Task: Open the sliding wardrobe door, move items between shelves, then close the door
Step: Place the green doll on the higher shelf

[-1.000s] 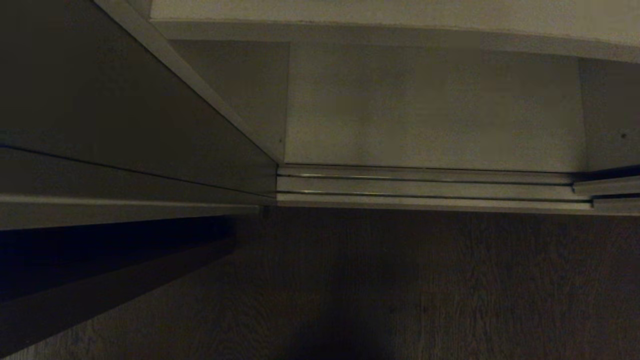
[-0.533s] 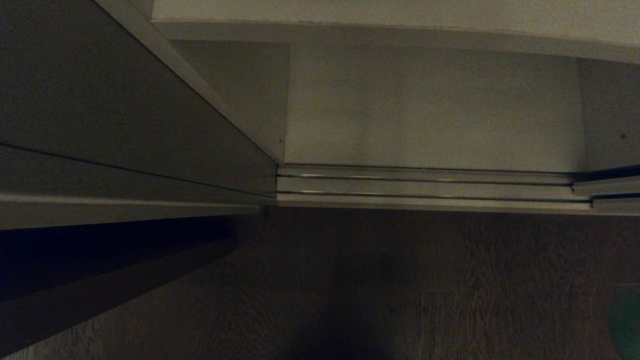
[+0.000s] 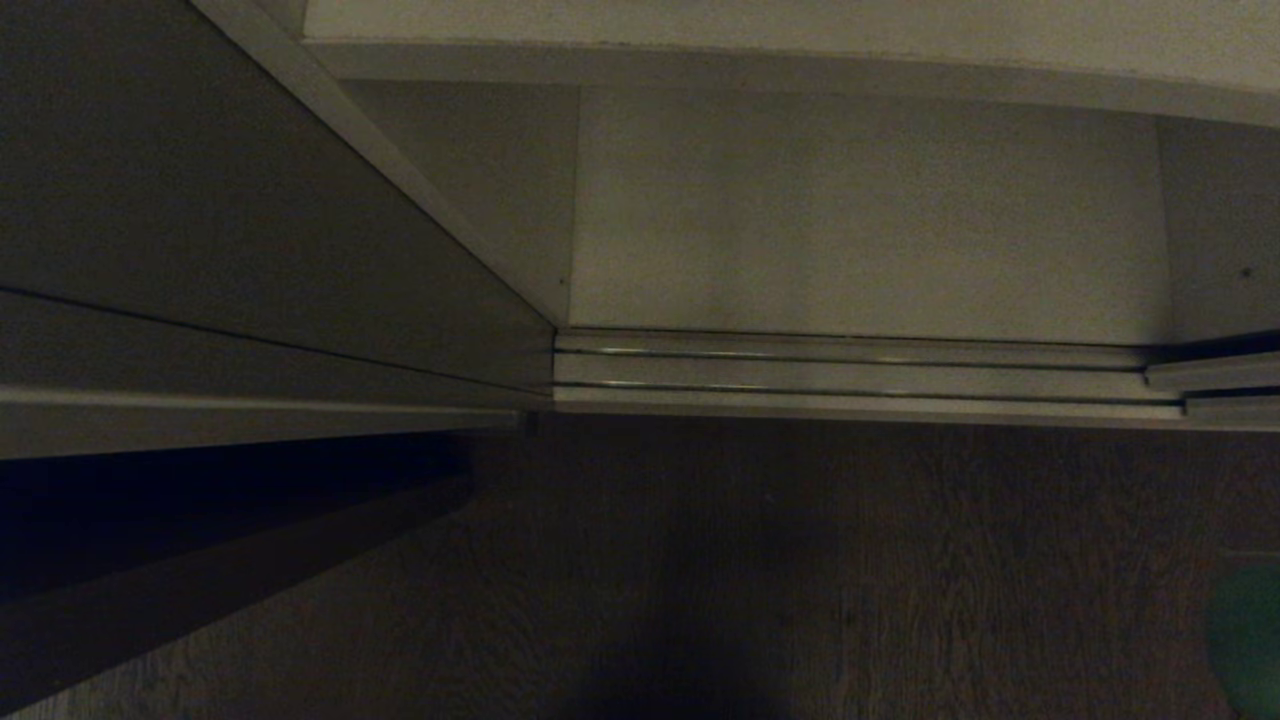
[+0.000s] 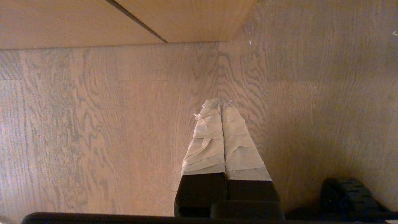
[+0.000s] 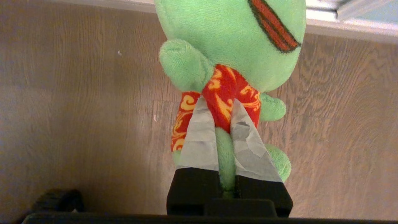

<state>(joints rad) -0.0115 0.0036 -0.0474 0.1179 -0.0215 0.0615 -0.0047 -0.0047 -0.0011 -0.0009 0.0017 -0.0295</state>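
My right gripper (image 5: 219,102) is shut on a green plush frog (image 5: 224,34) with a red mouth, pinching its red patterned cloth and body over the wooden floor. In the head view only a green edge of the frog (image 3: 1248,630) shows at the lower right. The left gripper (image 4: 220,104) is shut and empty, its taped fingers pressed together above the floor. The wardrobe's side panel (image 3: 200,220) stands at the left with its light frame edge, and the opening beside it is uncovered. An off-white shelf (image 3: 800,25) crosses the top, above the wardrobe's bottom board (image 3: 860,220).
Metal floor tracks (image 3: 850,370) run along the front of the opening, and the lower ends of door panels (image 3: 1215,375) sit on them at the right. Dark wood floor (image 3: 800,560) fills the foreground. Brown wooden panels (image 4: 186,18) rise beyond the left gripper.
A green shape, the frog, has come into the head view at the lower right edge. The wardrobe, door and tracks have not shifted.
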